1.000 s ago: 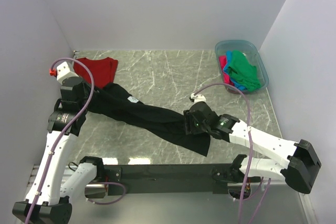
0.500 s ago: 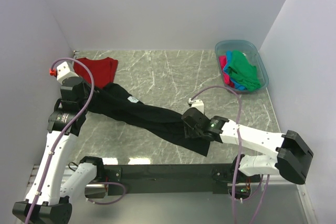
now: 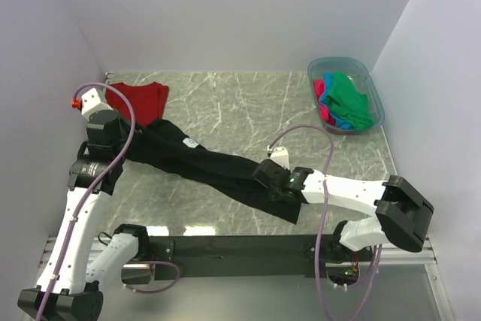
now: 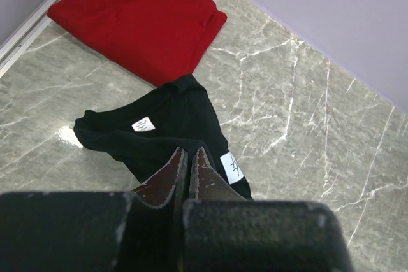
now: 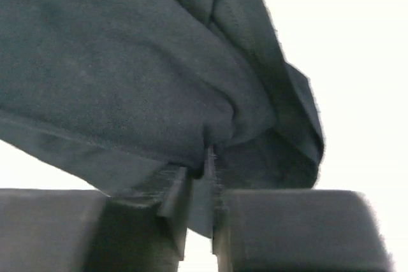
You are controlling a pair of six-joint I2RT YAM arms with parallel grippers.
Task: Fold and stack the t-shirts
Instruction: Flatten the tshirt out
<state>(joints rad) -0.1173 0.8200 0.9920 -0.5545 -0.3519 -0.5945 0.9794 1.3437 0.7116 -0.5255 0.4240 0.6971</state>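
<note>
A large black t-shirt (image 3: 210,167) lies stretched in a diagonal band across the marble table (image 3: 248,103), with a white label (image 3: 191,143) near its left end. My left gripper (image 3: 113,144) is shut on that end, and in the left wrist view its fingertips (image 4: 189,154) pinch black cloth (image 4: 166,116). My right gripper (image 3: 264,174) sits low over the shirt's lower right end. In the right wrist view its jaws (image 5: 201,170) are closed on a fold of the dark cloth (image 5: 127,62). A folded dark red t-shirt (image 3: 139,98) (image 4: 137,20) rests at the back left.
A translucent blue tub (image 3: 372,88) at the back right holds green (image 3: 349,99), pink and blue shirts. Grey walls close in the left, back and right sides. A black rail (image 3: 240,246) carries both arm bases along the near edge.
The right arm has moved lower over the shirt's lower end, and its jaws have closed from wide open onto the cloth. The left arm has not moved.
</note>
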